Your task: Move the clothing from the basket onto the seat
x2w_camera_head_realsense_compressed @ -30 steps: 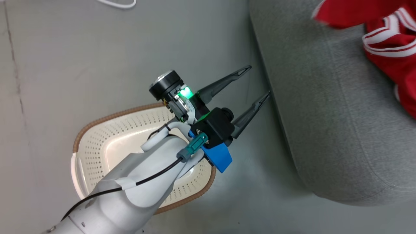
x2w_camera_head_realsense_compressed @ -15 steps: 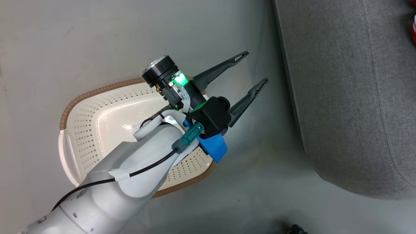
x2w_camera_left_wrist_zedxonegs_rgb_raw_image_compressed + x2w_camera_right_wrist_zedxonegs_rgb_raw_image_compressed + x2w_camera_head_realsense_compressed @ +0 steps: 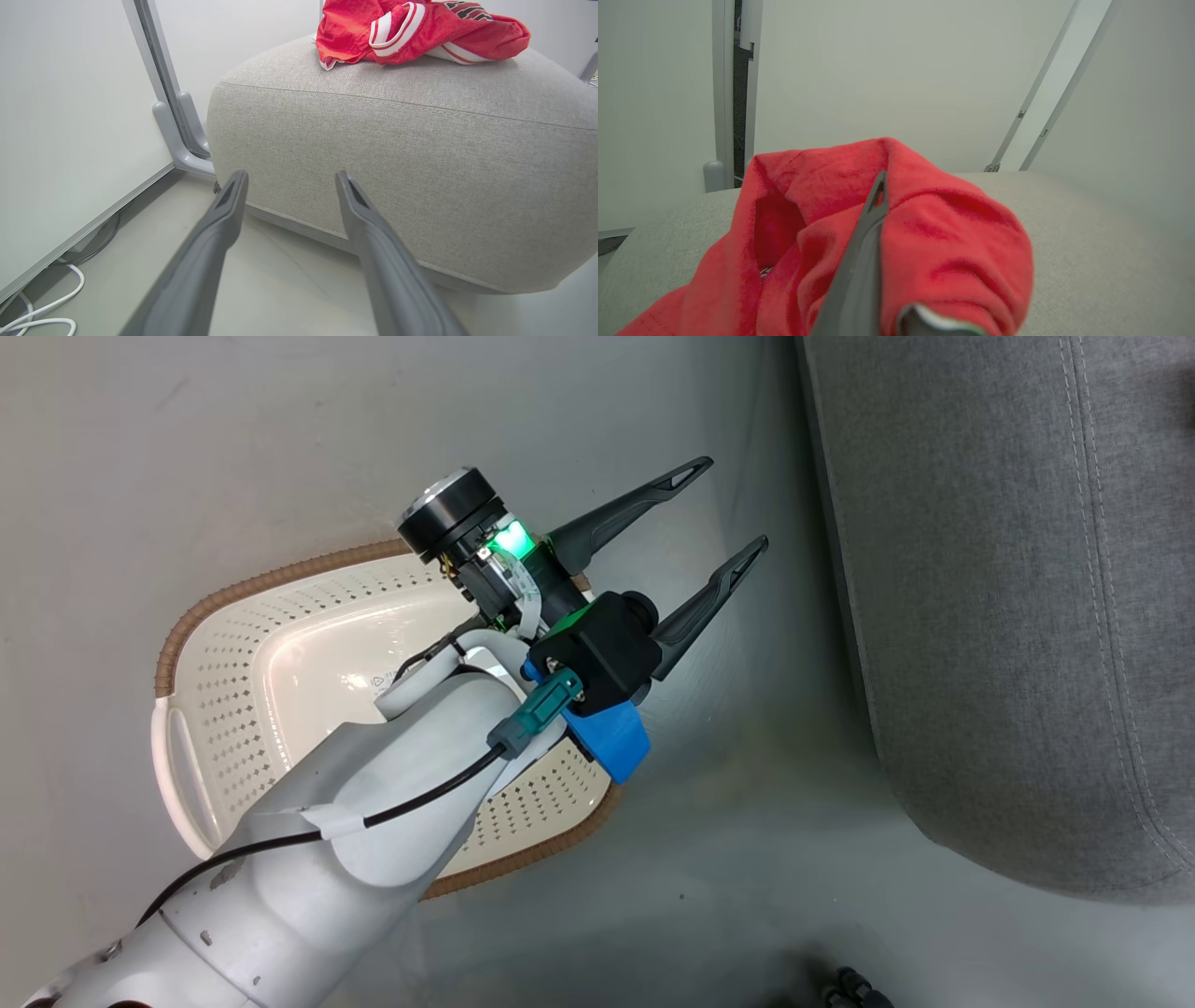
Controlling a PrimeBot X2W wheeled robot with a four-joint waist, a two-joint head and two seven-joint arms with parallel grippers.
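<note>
1. At the left, the basket (image 3: 224,728) sits on the floor (image 3: 280,448). Its perforated walls and its bare bottom with a label sticker (image 3: 381,681) show no cloth, though the pale forearm (image 3: 392,821) covers its near right part.
2. Over the basket's right rim, the left gripper (image 3: 735,502) points toward the seat, its jaws spread wide with nothing between them.
3. To the right, the seat (image 3: 980,616) stands apart from the basket across a strip of floor.
4. The clothing (image 3: 411,32), red with white bands, lies heaped on the far part of the seat's top.
5. The right gripper (image 3: 879,182) has its jaws closed together, with red cloth bunched against both sides. Whether a fold is pinched between them cannot be told.
6. Judged from this, the transfer looks barely begun. What is left is moving the clothing from the seat into the basket.
</note>
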